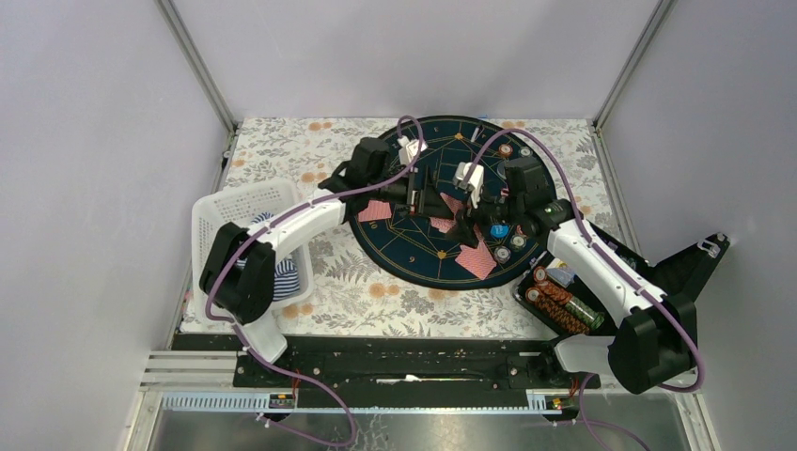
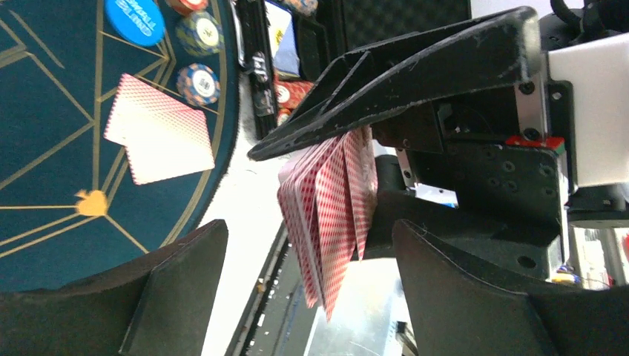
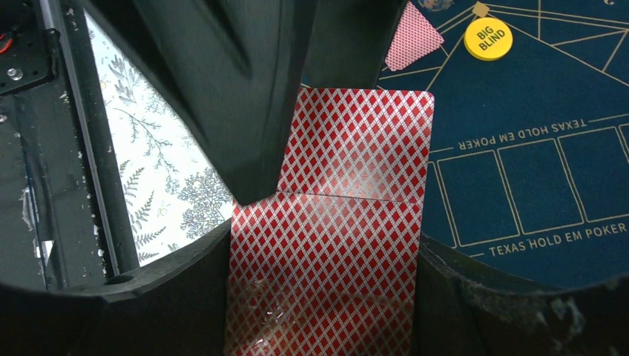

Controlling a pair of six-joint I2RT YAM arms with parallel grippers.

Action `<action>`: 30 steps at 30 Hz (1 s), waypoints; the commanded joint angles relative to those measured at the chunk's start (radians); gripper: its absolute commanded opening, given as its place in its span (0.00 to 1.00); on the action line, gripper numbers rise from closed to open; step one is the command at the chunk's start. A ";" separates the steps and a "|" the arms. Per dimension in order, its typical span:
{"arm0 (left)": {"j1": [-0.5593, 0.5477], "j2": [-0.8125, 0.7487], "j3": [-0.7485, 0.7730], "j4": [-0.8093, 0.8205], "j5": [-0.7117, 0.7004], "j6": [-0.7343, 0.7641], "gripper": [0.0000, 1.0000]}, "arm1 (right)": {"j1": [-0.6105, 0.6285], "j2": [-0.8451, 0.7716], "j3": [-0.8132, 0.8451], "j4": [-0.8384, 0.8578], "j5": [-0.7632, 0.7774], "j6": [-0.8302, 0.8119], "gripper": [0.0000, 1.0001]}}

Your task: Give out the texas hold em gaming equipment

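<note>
My right gripper (image 3: 323, 256) is shut on a deck of red-backed playing cards (image 3: 326, 245), one card sticking out past the rest. In the left wrist view the fanned deck (image 2: 330, 215) hangs between my left gripper's (image 2: 308, 241) open fingers without touching them. Both grippers meet above the round dark blue mat (image 1: 414, 263): left gripper (image 1: 428, 193), right gripper (image 1: 467, 221). Two dealt cards (image 2: 159, 133) lie face down on the mat beside a chip stack (image 2: 199, 83) and the blue disc (image 2: 133, 18). The yellow disc (image 3: 488, 37) lies by another card (image 3: 414, 37).
A white basket (image 1: 235, 202) holding a striped cloth (image 1: 282, 280) stands at the left. An open black case (image 1: 611, 249) with chip stacks (image 1: 562, 305) sits at the right. More cards (image 1: 479, 259) and chips (image 1: 505, 150) lie on the mat.
</note>
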 commanded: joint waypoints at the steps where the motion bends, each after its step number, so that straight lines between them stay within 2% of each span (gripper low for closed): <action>1: -0.029 0.033 0.046 0.095 0.077 -0.077 0.84 | 0.028 -0.004 0.047 0.020 -0.050 -0.027 0.00; 4: -0.034 0.051 0.025 0.151 0.105 -0.144 0.78 | 0.035 -0.001 0.050 0.020 -0.042 -0.036 0.00; 6: -0.038 0.060 0.000 0.214 0.127 -0.204 0.69 | 0.043 0.001 0.054 0.016 -0.023 -0.046 0.01; 11: -0.041 0.063 -0.056 0.350 0.156 -0.305 0.31 | 0.051 0.007 0.069 -0.021 0.023 -0.085 0.09; 14: -0.041 0.059 -0.065 0.356 0.151 -0.319 0.09 | 0.055 0.010 0.080 -0.049 0.068 -0.103 0.25; 16: -0.040 0.055 -0.071 0.354 0.142 -0.329 0.00 | 0.058 0.015 0.094 -0.077 0.103 -0.115 0.54; 19: -0.039 0.045 -0.082 0.344 0.123 -0.335 0.00 | 0.061 0.028 0.129 -0.149 0.147 -0.153 0.82; 22: -0.038 0.039 -0.083 0.331 0.104 -0.340 0.00 | 0.068 0.035 0.147 -0.187 0.186 -0.174 0.92; 24: -0.038 0.038 -0.080 0.329 0.100 -0.348 0.00 | 0.076 0.039 0.156 -0.203 0.210 -0.182 0.97; 30: -0.038 0.037 -0.089 0.362 0.099 -0.386 0.00 | 0.102 0.061 0.172 -0.207 0.242 -0.164 0.99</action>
